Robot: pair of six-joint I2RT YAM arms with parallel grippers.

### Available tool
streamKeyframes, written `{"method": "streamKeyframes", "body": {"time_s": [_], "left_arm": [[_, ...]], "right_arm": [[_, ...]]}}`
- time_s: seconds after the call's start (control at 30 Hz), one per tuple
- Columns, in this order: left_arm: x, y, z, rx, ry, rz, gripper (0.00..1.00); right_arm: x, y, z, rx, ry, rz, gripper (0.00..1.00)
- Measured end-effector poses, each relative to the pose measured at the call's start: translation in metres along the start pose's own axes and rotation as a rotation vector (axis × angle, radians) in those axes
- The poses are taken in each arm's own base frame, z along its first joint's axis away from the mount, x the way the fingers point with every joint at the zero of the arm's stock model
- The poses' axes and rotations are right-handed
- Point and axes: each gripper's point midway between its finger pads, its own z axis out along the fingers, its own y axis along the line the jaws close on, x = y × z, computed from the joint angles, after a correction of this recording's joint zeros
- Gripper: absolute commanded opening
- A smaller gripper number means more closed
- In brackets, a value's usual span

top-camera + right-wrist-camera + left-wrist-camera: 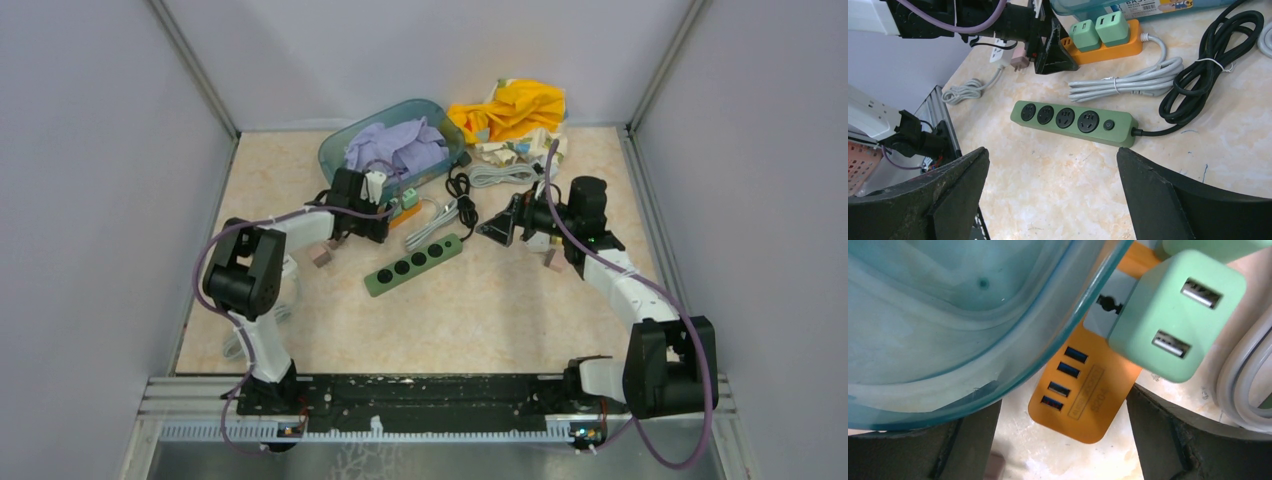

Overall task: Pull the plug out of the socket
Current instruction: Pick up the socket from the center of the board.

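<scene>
My left tool [1063,407] is spread wide. Its fingers [973,445] stand either side of the USB end of the orange socket strip [1088,395], with bare bench [500,310] showing in the gap on each side, so it grips nothing.

The green plug [1175,315], a pale block with two USB ports on its face, is seated in the strip at 1 o'clock from the tool in the left wrist view. A second green plug [1112,27] sits just beside it, further along the strip. The strip lies against the base of the teal tub [973,315], whose rim overlaps it and fills that view from 9 to 12 o'clock. A grey cable [1248,375] runs down the 3 o'clock edge.

From overhead, the tub holds a purple cloth [395,148], and a yellow cloth [512,105] is heaped at 2 o'clock from it.

My right tool [1052,152] is also wide open and holds nothing. It hangs over bare bench, well apart from the orange socket strip. In its wrist view a green power strip [1073,120] lies at 12 o'clock from it. That strip's black cable [1213,65] is coiled at 2 o'clock. A tied grey cable bundle [1133,82] lies between the two strips.
</scene>
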Motion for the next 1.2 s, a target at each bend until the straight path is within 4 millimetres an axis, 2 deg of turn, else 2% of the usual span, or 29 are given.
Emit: {"method": "streamKeyframes", "body": {"time_s": [0.07, 0.2, 0.27, 0.33, 0.37, 0.5, 0.57, 0.8, 1.1, 1.2], "left_arm": [[-0.004, -0.002, 0.002, 0.012, -0.005, 0.001, 0.91], [-0.006, -0.004, 0.004, 0.025, -0.009, 0.001, 0.72], [-0.006, -0.005, 0.004, 0.035, -0.011, 0.001, 0.57], [-0.007, -0.006, 0.004, 0.042, -0.013, 0.001, 0.35], [-0.007, -0.008, 0.003, 0.05, -0.014, 0.009, 0.28], [-0.004, -0.015, -0.001, 0.071, -0.026, 0.009, 0.07], [0.0, -0.018, -0.005, 0.076, -0.033, 0.009, 0.01], [0.014, -0.024, -0.034, 0.082, -0.063, -0.01, 0.01], [-0.024, -0.041, -0.081, 0.137, -0.228, -0.02, 0.0], [-0.028, -0.051, -0.093, 0.164, -0.261, -0.016, 0.01]], "right_arm": [[0.0, 0.0, 0.0, -0.001, -0.001, -0.002, 0.99], [-0.001, 0.0, 0.0, -0.001, -0.002, -0.002, 0.99], [-0.001, 0.0, 0.0, -0.001, -0.002, -0.002, 0.99], [-0.001, 0.0, 0.0, -0.001, -0.002, -0.002, 0.99], [-0.001, 0.0, 0.0, -0.001, -0.002, -0.002, 0.99], [-0.001, 0.0, 0.0, -0.001, -0.002, -0.002, 0.99], [-0.001, 0.0, 0.0, -0.001, -0.002, -0.002, 0.99], [-0.001, 0.0, 0.0, -0.002, -0.001, -0.002, 0.99], [0.0, 0.001, 0.0, -0.005, -0.001, -0.002, 0.99], [0.0, 0.001, 0.0, -0.005, -0.001, -0.002, 0.99]]}}
